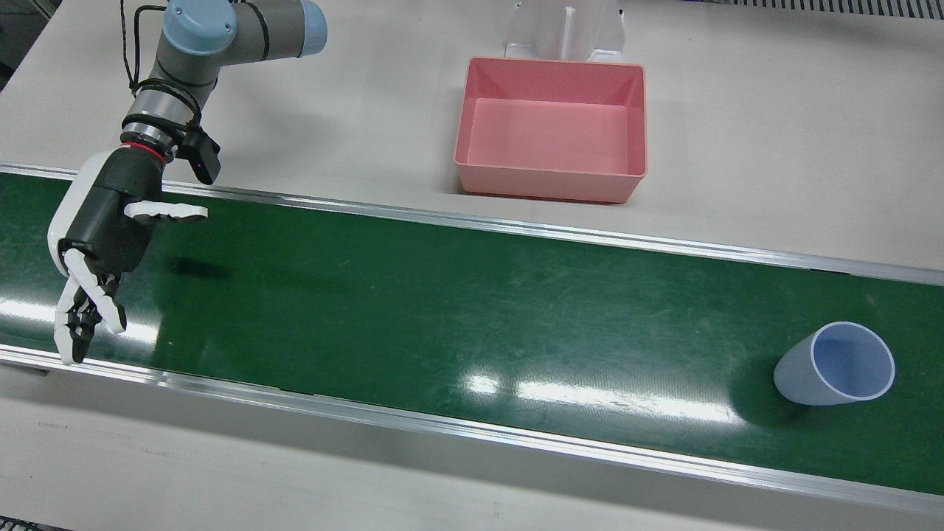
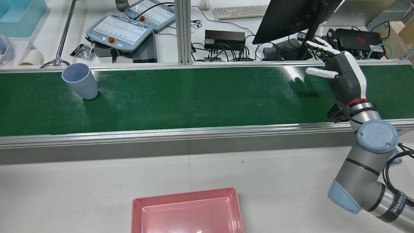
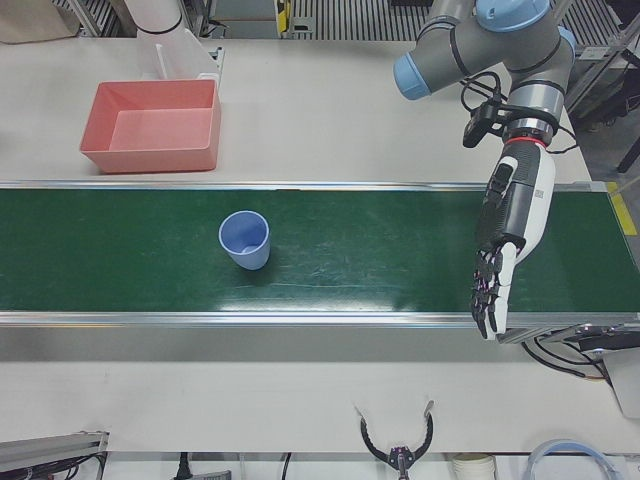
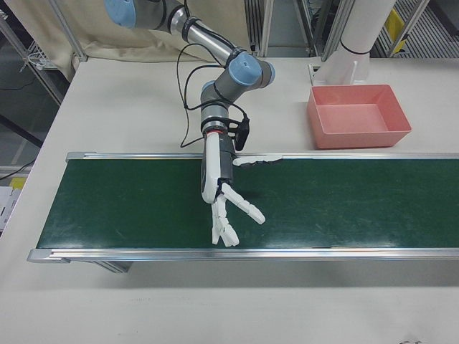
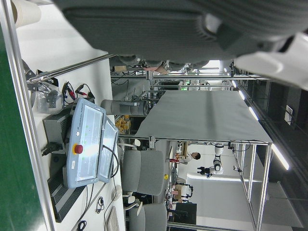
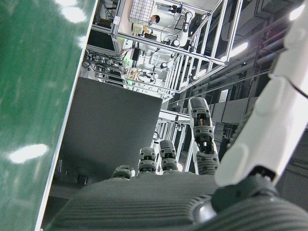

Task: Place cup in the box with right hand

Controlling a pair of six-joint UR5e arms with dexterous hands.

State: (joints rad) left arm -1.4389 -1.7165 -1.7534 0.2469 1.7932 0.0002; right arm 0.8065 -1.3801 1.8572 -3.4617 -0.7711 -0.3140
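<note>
- The cup (image 1: pixel 835 364) is pale blue, tapered, upright and empty, on the green belt (image 1: pixel 442 310), well apart from my right hand (image 1: pixel 99 236).
- My right hand's fingers are spread wide, holding nothing.
- The pink box (image 1: pixel 552 129) sits on the table beside the belt.
- My left hand (image 3: pixel 505 235) hangs over the belt; it is open and holds nothing.

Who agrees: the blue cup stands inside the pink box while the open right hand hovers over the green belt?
Wrong: the blue cup stands on the green belt, outside the pink box, per the front view. Rest holds.
</note>
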